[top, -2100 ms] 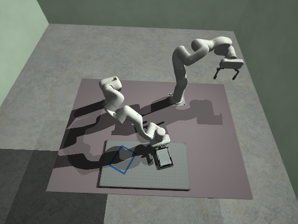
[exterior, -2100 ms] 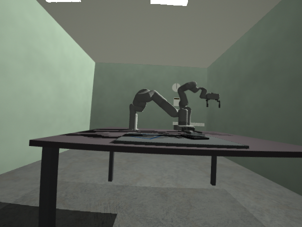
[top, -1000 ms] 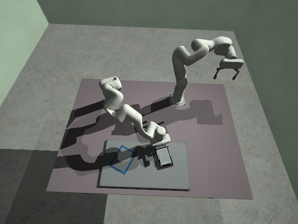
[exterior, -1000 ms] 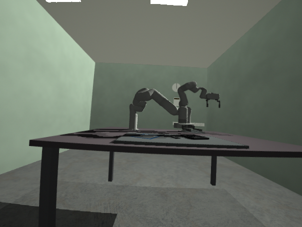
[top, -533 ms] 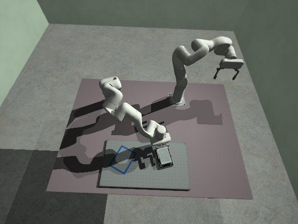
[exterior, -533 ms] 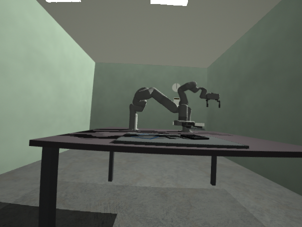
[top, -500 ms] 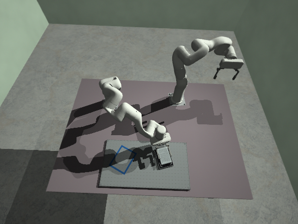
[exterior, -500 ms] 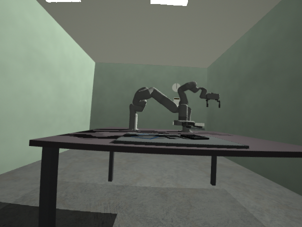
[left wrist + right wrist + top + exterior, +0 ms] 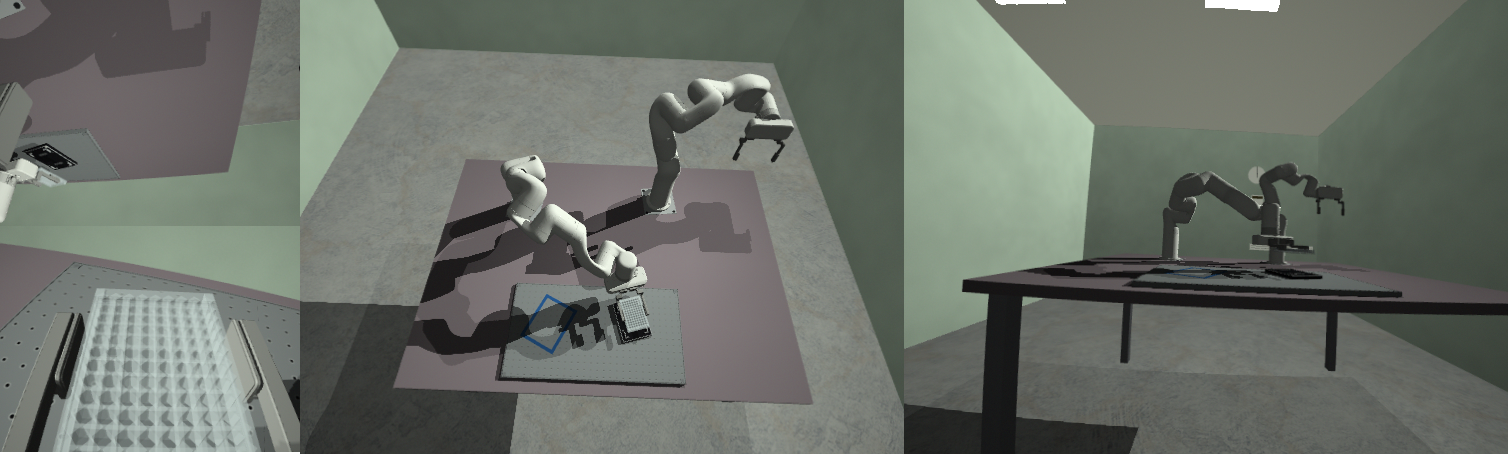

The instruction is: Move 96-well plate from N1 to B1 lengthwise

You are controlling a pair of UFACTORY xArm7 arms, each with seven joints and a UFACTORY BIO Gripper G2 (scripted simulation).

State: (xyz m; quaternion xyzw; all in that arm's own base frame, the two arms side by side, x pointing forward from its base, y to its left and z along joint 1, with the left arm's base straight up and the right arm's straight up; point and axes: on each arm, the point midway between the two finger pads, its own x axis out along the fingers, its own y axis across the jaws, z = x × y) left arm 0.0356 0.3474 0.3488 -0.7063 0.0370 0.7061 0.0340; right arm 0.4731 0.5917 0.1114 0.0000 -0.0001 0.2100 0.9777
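In the middle of the frame, a grey jointed robot arm on a pale round column reaches rightward and down, its gripper (image 9: 1304, 248) level above a flat black rectangular nest (image 9: 1294, 276). Right of centre, a second grey jointed arm lifts a gripper (image 9: 1330, 207) with two dark fingers pointing down, spread apart. Lower centre, a thin grey-green rectangular board (image 9: 1254, 288) bearing a blue taped outline (image 9: 1191, 274) lies on a mauve dark-edged table (image 9: 1069, 290). A round pale clock (image 9: 1256, 175) hangs on the green back wall (image 9: 1144, 160).
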